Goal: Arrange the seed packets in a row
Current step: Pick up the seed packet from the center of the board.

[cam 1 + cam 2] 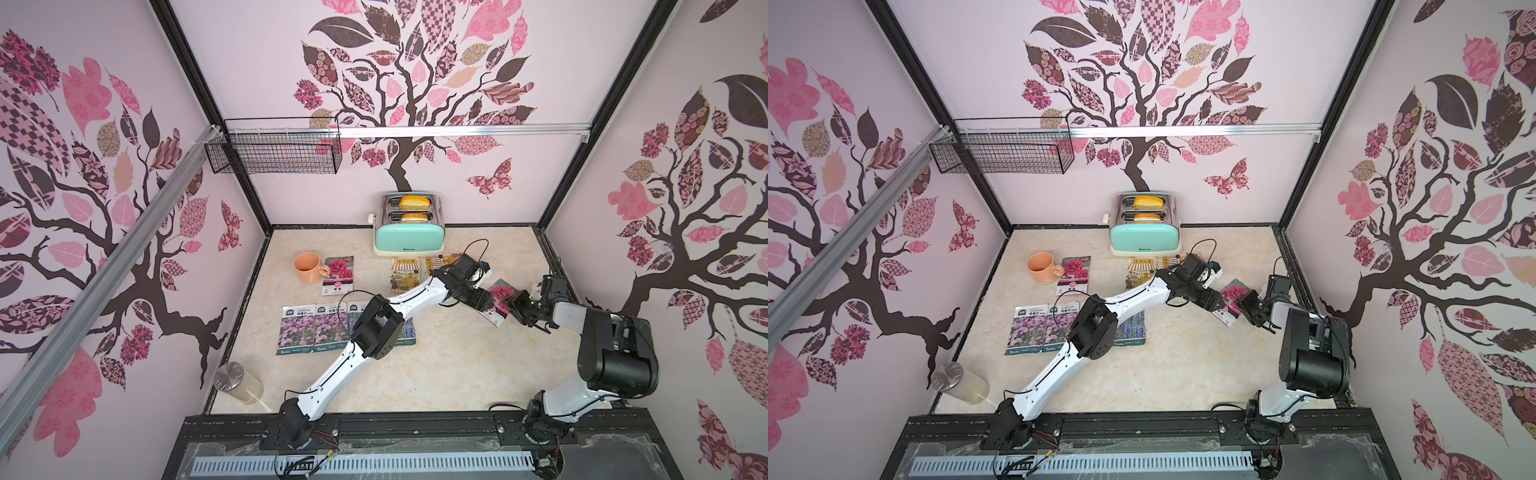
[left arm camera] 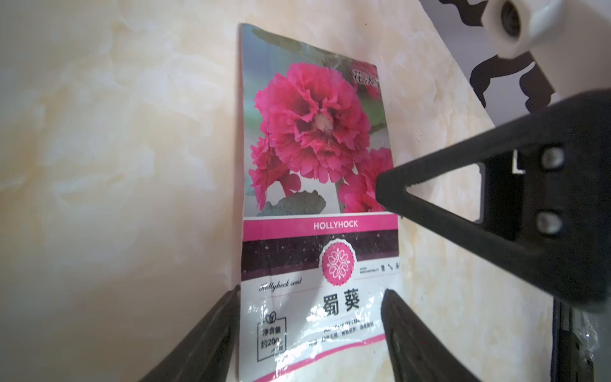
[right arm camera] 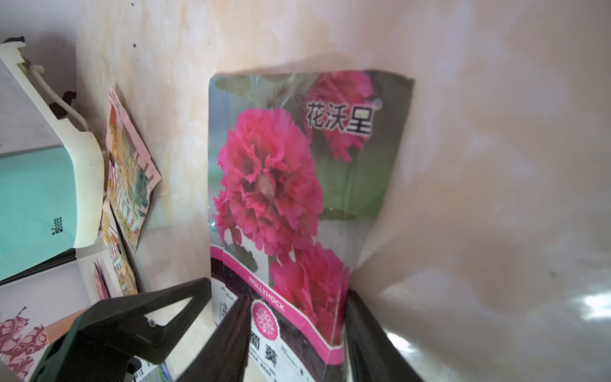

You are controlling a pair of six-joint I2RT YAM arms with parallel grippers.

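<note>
I see a cream marbled desk [image 1: 457, 374] carrying a mint-green two-slot toaster [image 1: 409, 232] at the back and a peach ceramic mug [image 1: 307, 268] far left. Near left is a row of glossy packets lying edge to edge, long axes running far to near. It holds pink-purple flower packets [image 1: 297, 330] and blue lavender packets [image 1: 405, 332], the latter half hidden under my left arm. Two orange shopfront packets [image 1: 403, 272] lie before the toaster. The mug-side magenta hollyhock packet [image 1: 338, 274] lies just beside the mug, bloom end far.

The right-hand magenta hollyhock packet [image 1: 500, 297] sits between both claws and is skewed. Its bloom end is far, its label end near and slightly leftward, and one long edge is raised off the desk. The left claw [image 2: 310, 292] is spread, a finger at each long edge of the label end. The right claw [image 3: 299, 296] has its fingers apart, one laid over the printed face; I cannot tell whether it pinches.
</note>
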